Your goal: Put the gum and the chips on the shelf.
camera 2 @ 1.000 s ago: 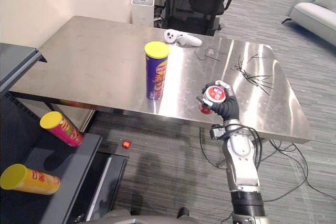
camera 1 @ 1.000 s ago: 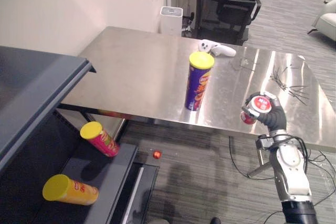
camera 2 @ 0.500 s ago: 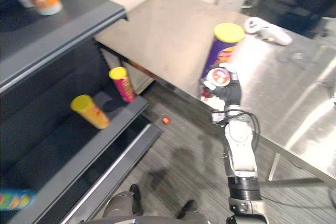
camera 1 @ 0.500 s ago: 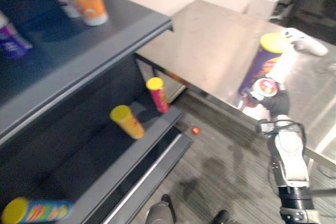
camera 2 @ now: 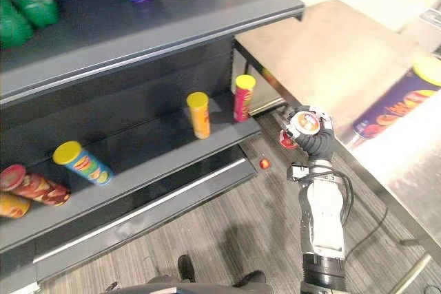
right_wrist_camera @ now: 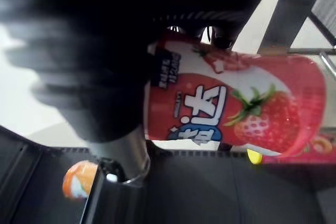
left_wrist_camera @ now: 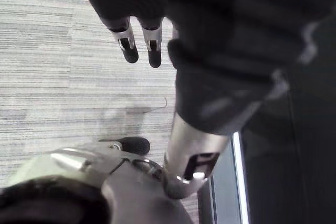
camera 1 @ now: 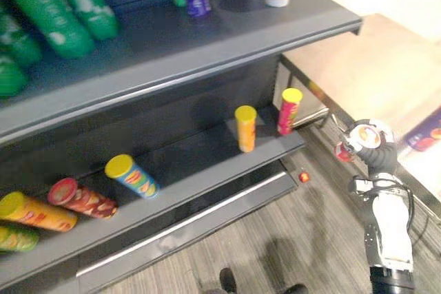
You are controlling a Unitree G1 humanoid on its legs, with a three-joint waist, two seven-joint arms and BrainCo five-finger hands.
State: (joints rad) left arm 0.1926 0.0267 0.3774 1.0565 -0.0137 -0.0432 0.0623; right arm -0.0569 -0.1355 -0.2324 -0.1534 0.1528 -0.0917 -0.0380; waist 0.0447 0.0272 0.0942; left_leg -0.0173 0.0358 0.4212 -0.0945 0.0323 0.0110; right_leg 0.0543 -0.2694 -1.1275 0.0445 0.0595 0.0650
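Both head cameras looked steeply down, sharing the dark shelf (camera 1: 207, 36) and right hand (camera 2: 318, 143). My left wrist camera faced the floor (left_wrist_camera: 63, 51); my right wrist camera sat very close to the gum bottle (right_wrist_camera: 236, 114).

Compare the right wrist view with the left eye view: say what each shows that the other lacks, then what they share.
Right wrist view, up close: the strawberry picture on the side of the red gum canister. Left eye view, wider: green bottles on the top shelf, chip cans on the lower shelf, a purple chips can on the table. Both: the right hand curled round the canister.
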